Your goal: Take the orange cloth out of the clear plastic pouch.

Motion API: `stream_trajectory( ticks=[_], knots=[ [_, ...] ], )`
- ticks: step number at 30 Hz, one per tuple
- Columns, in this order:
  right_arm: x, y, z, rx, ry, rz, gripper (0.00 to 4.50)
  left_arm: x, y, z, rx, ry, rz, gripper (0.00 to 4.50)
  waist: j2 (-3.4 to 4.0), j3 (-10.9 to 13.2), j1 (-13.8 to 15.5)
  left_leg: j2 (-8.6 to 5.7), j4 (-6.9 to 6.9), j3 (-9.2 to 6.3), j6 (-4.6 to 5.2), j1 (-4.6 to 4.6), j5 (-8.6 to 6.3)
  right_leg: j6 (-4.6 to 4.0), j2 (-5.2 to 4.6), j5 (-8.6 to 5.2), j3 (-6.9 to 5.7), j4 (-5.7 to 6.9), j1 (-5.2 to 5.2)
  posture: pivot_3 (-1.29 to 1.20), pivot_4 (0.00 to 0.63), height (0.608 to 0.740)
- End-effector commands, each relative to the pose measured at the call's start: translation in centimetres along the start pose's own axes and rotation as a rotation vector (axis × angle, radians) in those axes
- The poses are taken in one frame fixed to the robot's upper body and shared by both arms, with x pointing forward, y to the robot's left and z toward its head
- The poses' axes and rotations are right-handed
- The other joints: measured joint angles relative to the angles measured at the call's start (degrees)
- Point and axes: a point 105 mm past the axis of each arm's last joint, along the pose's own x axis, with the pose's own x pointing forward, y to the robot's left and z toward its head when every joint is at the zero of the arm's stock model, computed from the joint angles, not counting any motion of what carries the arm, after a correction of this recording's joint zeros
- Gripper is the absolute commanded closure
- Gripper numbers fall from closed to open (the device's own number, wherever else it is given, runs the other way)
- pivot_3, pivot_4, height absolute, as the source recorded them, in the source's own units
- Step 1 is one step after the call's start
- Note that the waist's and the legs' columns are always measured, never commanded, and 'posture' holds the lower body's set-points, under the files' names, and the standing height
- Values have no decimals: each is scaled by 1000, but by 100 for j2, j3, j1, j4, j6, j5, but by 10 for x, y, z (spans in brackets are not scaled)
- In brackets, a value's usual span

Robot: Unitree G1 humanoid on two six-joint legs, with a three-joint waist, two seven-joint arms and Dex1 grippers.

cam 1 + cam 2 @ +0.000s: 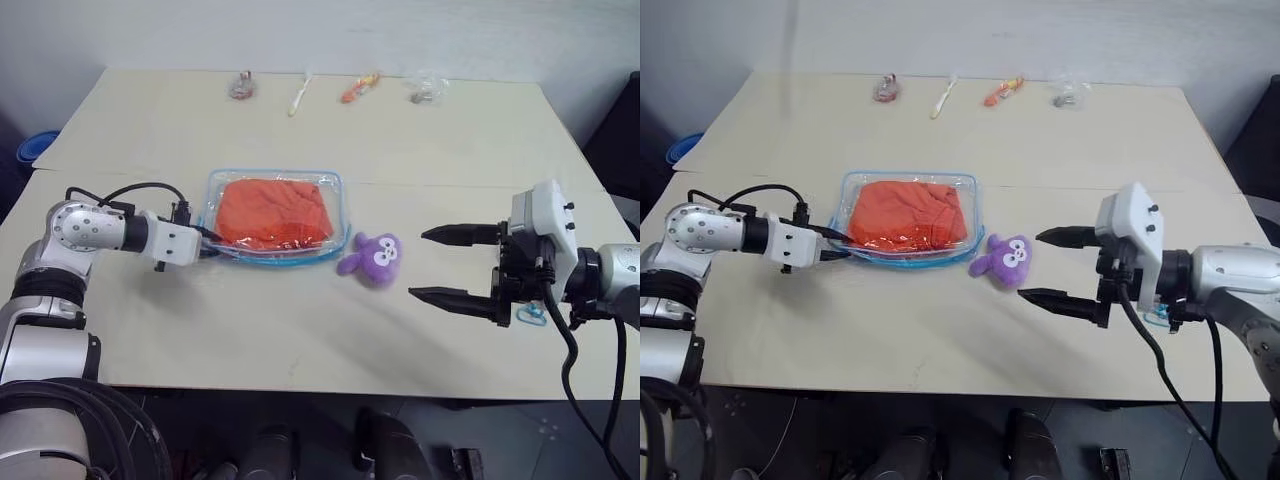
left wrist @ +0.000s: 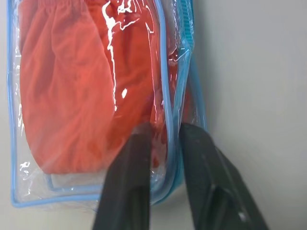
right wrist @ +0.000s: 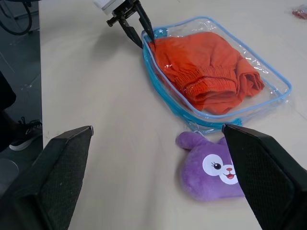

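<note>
Clear plastic pouch (image 1: pixel 340 205): flat on table (image 1: pixel 300 320), rectangular, light blue trim, rounded corners, glossy wrinkles. Orange cloth (image 1: pixel 275 212) inside: folded, wrinkled, bright orange-red, slightly smaller than pouch, fills most of interior.

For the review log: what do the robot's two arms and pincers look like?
Both arms have silver-grey metal segments ending in white wrist housings. Each pincer, left pincer and right pincer, has two slim, tapered black fingers. Loose black cables loop over the left forearm and hang beneath the right wrist.

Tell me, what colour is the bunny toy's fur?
Purple, with a white face; the bunny toy shows best in the right wrist view.
</note>
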Motion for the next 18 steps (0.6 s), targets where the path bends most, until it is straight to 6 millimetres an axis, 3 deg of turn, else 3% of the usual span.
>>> stream_trajectory(
  ticks=[1, 7, 11, 15, 18],
  knots=[
    [0, -1, 4, -30, -19, -6, 0, -12, 14, 3, 5, -5, 62, 1983, 0, 0, 1, 0, 0, 0, 0, 0, 0, 0, 0, 0, 0, 0, 0, 0, 150, 740],
    [9, -9, -12, -70, 44, -72, 0, -27, 15, 7, -105, -46, 67, 196, 0, 0, -15, 1, 1, 0, 0, 0, 0, 0, 0, 0, 0, 1, 0, 0, 150, 740],
    [24, -16, -27, -94, 70, -146, 0, -53, 2, 35, -369, -172, -27, 196, 0, 0, -124, 6, -1, 1, 0, 0, 0, 0, 0, 0, 2, 4, -6, 0, 150, 740],
    [43, -18, -41, -117, 89, -194, 0, -80, -17, 82, -608, -271, -184, 196, -1, 2, -196, 28, -3, -24, -1, -3, -1, 0, -1, 0, 16, 7, -21, 0, 150, 740],
    [62, -18, -53, -154, 114, -225, 0, -87, -18, 114, -695, -357, -227, 196, 4, 4, -141, 34, -2, -25, -1, 4, -1, 0, -4, 0, 28, 12, -17, 0, 150, 740]
  ],
)
